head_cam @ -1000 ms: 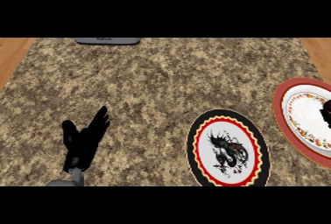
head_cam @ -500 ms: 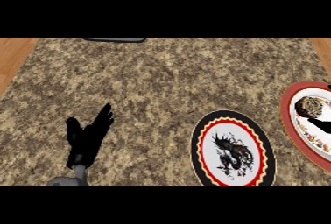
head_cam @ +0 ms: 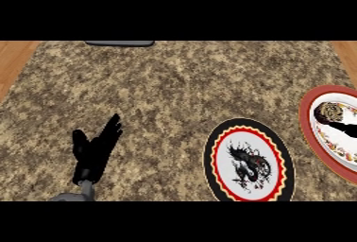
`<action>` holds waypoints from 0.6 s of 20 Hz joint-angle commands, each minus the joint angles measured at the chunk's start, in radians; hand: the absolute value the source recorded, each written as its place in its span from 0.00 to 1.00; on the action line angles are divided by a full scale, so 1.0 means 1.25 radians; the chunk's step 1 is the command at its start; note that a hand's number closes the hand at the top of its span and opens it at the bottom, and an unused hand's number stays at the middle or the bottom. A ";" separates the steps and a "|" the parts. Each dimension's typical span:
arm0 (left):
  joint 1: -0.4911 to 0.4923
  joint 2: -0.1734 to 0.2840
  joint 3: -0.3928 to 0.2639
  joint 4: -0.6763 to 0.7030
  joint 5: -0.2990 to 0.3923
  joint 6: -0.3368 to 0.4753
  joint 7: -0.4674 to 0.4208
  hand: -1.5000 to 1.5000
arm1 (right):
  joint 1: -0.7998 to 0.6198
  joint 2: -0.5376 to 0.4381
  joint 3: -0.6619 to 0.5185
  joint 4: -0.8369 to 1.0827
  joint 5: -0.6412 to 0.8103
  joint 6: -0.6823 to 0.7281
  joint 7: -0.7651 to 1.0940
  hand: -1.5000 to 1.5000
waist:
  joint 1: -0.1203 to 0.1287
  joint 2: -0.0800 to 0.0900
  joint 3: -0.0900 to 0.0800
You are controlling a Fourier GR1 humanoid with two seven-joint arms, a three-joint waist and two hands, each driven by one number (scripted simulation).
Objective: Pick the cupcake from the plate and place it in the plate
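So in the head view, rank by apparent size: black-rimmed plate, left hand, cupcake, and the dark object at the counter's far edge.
1. black-rimmed plate
2. left hand
3. dark object, though cut off and farther away, so unsure
4. cupcake, partly hidden by the right hand

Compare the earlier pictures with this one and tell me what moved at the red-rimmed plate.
At the view's right edge the right hand has come in lower over the red-rimmed plate, and the cupcake now shows just above it; whether the hand holds it cannot be told. The whole view has shifted slightly, so both plates sit a little further right. The left hand rests open as before, and the black-rimmed plate holds nothing.
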 commanded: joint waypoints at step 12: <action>-0.018 -0.004 0.023 0.011 0.010 0.004 0.005 0.50 | 0.078 -0.175 -0.070 0.084 -0.066 0.435 -0.052 0.00 | -0.018 -0.002 0.001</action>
